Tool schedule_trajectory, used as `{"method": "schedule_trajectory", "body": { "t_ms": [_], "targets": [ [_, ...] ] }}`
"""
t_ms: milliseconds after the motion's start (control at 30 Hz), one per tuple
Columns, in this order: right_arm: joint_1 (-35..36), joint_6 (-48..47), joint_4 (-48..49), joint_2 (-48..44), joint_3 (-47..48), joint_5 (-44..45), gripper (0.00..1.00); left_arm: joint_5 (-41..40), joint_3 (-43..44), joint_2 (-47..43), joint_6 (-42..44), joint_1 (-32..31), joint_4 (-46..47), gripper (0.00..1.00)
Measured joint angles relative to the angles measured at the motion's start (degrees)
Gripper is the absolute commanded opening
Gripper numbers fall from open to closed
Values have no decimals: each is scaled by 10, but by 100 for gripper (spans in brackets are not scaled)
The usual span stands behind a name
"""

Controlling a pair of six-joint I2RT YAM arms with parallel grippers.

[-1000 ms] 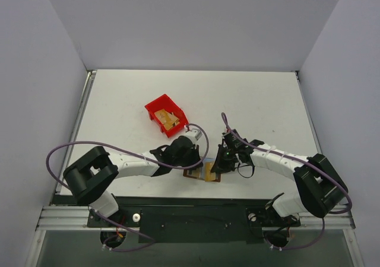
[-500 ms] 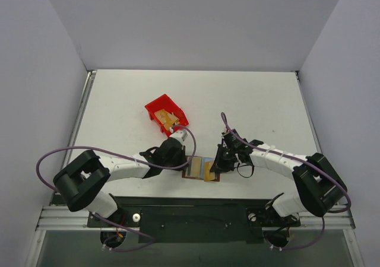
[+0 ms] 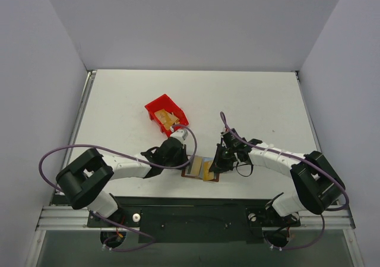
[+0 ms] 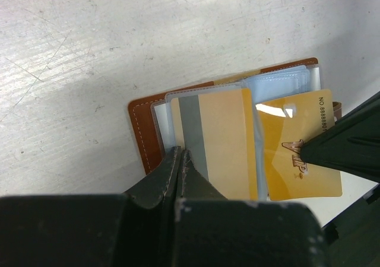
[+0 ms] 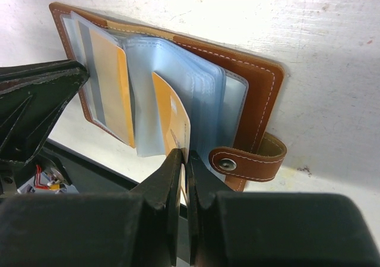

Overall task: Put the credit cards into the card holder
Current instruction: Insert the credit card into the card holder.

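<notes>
My right gripper (image 5: 181, 160) pinches a gold card (image 5: 172, 115), the open card holder (image 5: 255, 83) just beyond. My left gripper (image 4: 180, 155), closed tight, meets the striped card (image 4: 222, 142) at its tips.

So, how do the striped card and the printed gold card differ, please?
The striped card shows a grey stripe; the printed gold card shows a number and script. The striped card lies under a clear sleeve of the card holder; the printed gold card sticks out, pinched by the right pincer. Both are gold-tan.
</notes>
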Motion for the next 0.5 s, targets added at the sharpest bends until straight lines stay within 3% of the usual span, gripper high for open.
{"method": "schedule_trajectory", "body": {
  "t_ms": [333,500],
  "targets": [
    [5,3,10,-4,1,-1,0,-13,-2,-6,-5,-2,-5,0],
    [7,3,19,-4,1,1,0,-40,-3,-44,-8,-5,-61,0]
  ]
}}
